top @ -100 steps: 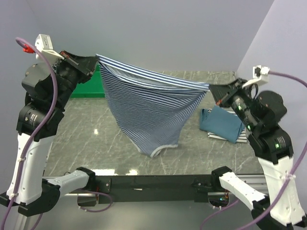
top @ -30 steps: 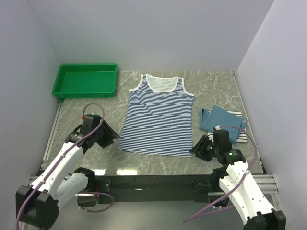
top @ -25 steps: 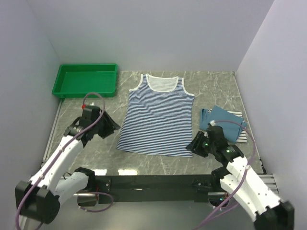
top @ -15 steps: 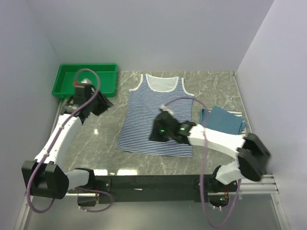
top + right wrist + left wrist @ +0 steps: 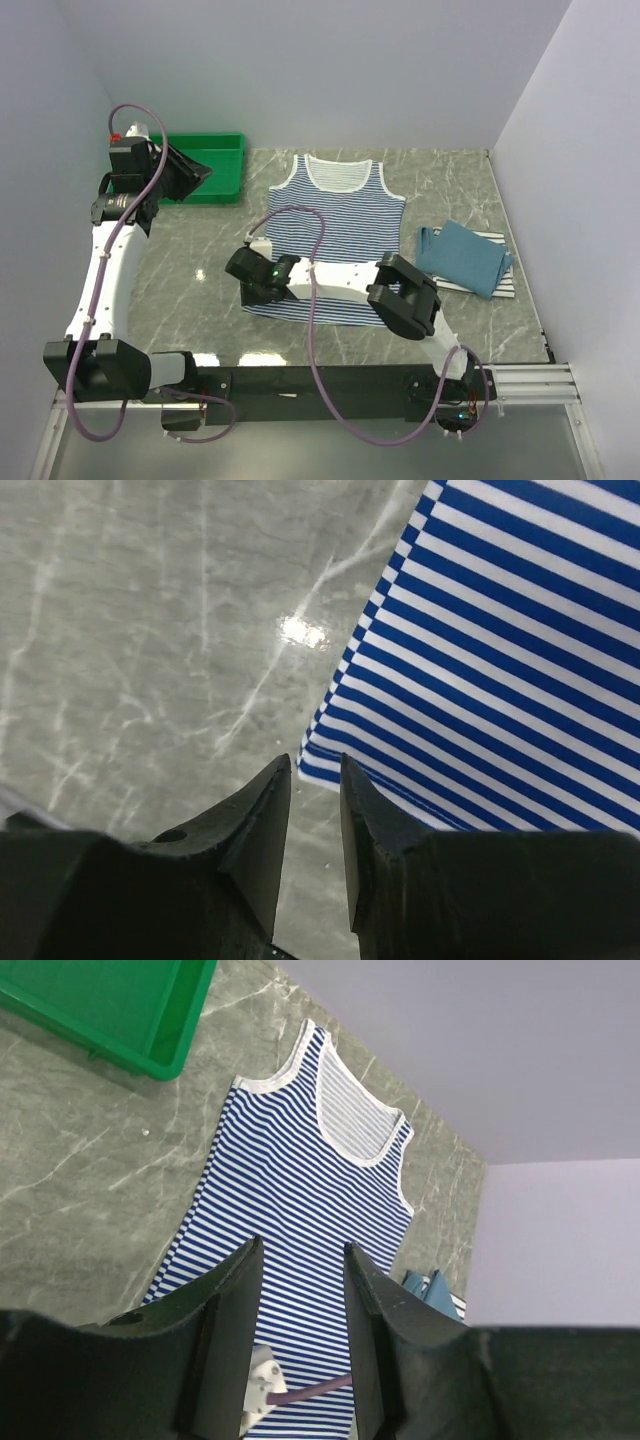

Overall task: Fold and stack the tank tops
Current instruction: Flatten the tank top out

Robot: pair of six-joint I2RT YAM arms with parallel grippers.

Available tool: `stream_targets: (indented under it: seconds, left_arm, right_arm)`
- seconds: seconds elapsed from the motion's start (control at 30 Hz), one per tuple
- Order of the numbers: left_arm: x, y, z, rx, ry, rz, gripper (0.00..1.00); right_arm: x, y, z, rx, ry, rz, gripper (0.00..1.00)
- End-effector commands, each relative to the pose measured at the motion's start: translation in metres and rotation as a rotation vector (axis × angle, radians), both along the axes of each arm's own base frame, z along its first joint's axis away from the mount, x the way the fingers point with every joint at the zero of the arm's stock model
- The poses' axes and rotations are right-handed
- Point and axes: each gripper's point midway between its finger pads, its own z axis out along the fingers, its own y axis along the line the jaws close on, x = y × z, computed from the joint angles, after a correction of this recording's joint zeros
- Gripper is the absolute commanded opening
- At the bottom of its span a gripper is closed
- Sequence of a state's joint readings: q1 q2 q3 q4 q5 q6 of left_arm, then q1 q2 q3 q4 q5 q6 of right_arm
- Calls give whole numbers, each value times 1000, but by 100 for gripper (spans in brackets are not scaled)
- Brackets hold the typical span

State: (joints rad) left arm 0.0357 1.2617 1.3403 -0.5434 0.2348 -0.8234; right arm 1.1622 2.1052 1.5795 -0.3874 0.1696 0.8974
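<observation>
- Right gripper (image 5: 315, 765), jaws slightly apart and empty, hangs above the lower-left hem corner of the blue-and-white striped cloth tank top (image 5: 335, 235), spread flat mid-frame.
- Left gripper (image 5: 300, 1252), parted and empty, upper left.
- Folded teal-blue cloth tank top (image 5: 462, 258), right.

The left arm stands tall at upper left, left gripper (image 5: 190, 172) parted, empty. The right arm reaches low across to centre-left, right gripper (image 5: 243, 268) narrowly parted, empty.
</observation>
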Motion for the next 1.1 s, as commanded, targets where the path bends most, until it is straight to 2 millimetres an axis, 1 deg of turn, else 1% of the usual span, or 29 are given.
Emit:
stream_targets:
  seconds: [0.0, 0.03, 0.1, 0.13, 0.17, 0.3, 0.37, 0.47, 0.6, 0.63, 0.7, 0.73, 0.8, 0.83, 0.9, 0.93, 1.03, 1.07]
  left_arm:
    - [0, -5, 18, -32, -49, -38, 43]
    - [-1, -6, 15, -35, -43, -42, 43]
    - [-2, -6, 12, -37, -42, -43, 43]
    - [-1, -5, 9, -41, -35, -42, 43]
    - [-2, -5, 9, -40, -39, -44, 43]
    - [-2, -5, 3, -43, -27, -46, 42]
    - [-2, -6, 1, -45, -24, -52, 42]
    - [-2, -7, -4, -51, -17, -55, 41]
    - [-2, -7, -12, -49, 0, -57, 41]
    - [-2, -7, -13, -49, 0, -56, 41]
    - [-2, -7, -17, -51, 5, -56, 41]
    - [-1, -7, -18, -53, 7, -57, 41]
    - [0, -7, -21, -57, 14, -55, 41]
    - [0, -7, -22, -55, 17, -54, 41]
    - [0, -6, -26, -56, 23, -51, 41]
    - [0, -6, -27, -57, 24, -50, 40]
    - [0, -7, -37, -60, 40, -47, 40]
    - [0, -6, -40, -61, 43, -43, 39]
  right_arm:
    - [9, 13, 23, 8, -53, -28, 34]
    - [6, 14, 15, -12, -52, -22, 34]
    - [5, 19, 15, -16, -49, -13, 34]
    - [4, 20, 9, -29, -44, -10, 34]
    - [2, 22, 8, -33, -44, -4, 34]
    - [-1, 17, -5, -77, -33, -6, 34]
    - [-3, 14, -8, -82, -29, -3, 34]
    - [-6, 13, -7, -86, -33, 0, 35]
    - [-12, 16, -8, -105, -41, 22, 35]
    - [-16, 17, -11, -112, -42, 35, 35]
    - [-18, 19, -14, -115, -37, 45, 35]
    - [-20, 19, -21, -127, -27, 51, 35]
    - [-20, 20, -23, -138, -22, 59, 35]
    - [-21, 20, -28, -148, -19, 62, 35]
    - [-19, 21, -28, -150, -26, 69, 35]
    - [-19, 19, -31, -162, -29, 69, 35]
    - [-21, 14, -37, -184, -18, 85, 30]
    - [-23, 13, -37, -183, -19, 92, 19]
